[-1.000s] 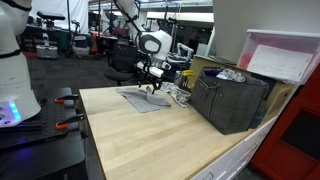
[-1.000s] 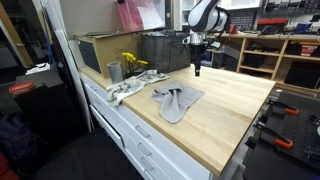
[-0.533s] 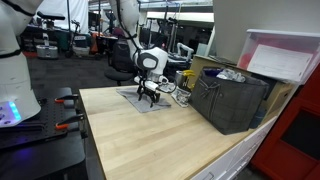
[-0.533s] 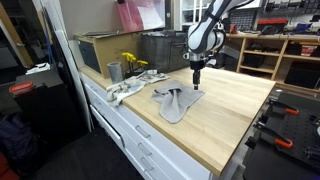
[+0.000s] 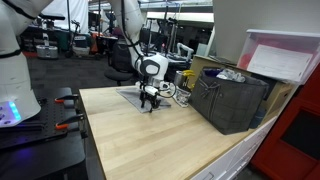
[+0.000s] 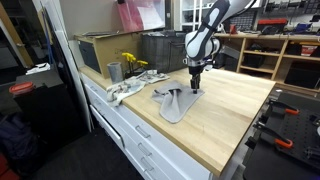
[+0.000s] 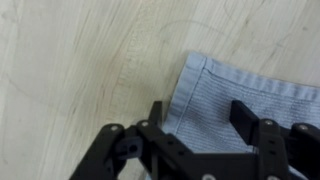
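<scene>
Grey cloth [image 6: 177, 100] lies rumpled on the wooden tabletop [image 6: 232, 112], spreading out to the gripper's left in an exterior view, with a white rag [image 6: 124, 91] further left near the table edge. Gripper [image 6: 196, 88] stands low on the cloth's near corner. Wrist view: jaws apart, nothing clamped yet, and the fingers [image 7: 245, 115] straddle the hem of the cloth [image 7: 250, 85]: one on bare wood just beside the edge, the other on the weave.

Risks, judged:
- Bite is close to the hem, so closing may catch only the edge and the fabric slips out on lift.
- Tips are very near the wood and could scrape or jam if pressed lower.

Versus a second ago: the gripper hung well above the cloth with jaws at their widest. It has since come down onto the corner and the jaws have narrowed. Cloth unmoved.
</scene>
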Controlling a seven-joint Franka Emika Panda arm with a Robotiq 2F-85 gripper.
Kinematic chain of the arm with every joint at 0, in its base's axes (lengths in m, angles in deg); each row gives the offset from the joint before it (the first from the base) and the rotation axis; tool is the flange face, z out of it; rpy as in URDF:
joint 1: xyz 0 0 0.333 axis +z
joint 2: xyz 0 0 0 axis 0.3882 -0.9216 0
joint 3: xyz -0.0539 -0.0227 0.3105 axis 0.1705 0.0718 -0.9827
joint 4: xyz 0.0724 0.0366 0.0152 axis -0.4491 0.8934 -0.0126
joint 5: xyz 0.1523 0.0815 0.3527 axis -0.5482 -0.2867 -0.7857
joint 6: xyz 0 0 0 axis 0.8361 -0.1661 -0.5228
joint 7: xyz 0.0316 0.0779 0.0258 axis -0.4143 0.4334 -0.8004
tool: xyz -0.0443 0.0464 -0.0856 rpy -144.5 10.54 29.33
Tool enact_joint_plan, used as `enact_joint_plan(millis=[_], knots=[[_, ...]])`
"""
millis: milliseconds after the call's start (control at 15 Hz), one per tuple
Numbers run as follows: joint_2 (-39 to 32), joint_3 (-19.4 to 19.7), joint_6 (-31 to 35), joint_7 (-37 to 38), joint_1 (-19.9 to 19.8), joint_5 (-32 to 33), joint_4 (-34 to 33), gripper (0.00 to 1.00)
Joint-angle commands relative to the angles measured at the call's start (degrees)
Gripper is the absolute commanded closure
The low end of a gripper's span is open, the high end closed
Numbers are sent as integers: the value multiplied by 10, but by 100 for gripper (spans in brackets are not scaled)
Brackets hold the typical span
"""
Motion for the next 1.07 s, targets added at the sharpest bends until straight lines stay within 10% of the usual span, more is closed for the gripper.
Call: enact_joint_plan(millis=[0, 400, 1000], knots=[[-3, 2, -19, 35, 2, 12, -13, 59], [29, 34, -33, 76, 5, 30, 16, 100], [53, 132, -93, 145, 2, 118, 66, 99]])
